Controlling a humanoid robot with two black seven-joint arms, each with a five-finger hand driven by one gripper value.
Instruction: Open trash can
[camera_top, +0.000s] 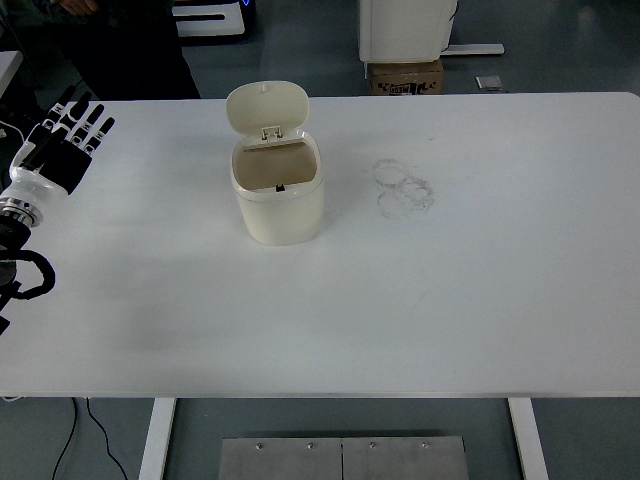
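We note the trash can standing upright on the white surface, toward eleven o'clock from centre. Its lid is tipped up and back, the inside exposed. Our left hand sits at the nine o'clock edge, fingers spread, grasping nothing, well apart from the can. Faint ring marks lie at the can's three o'clock.
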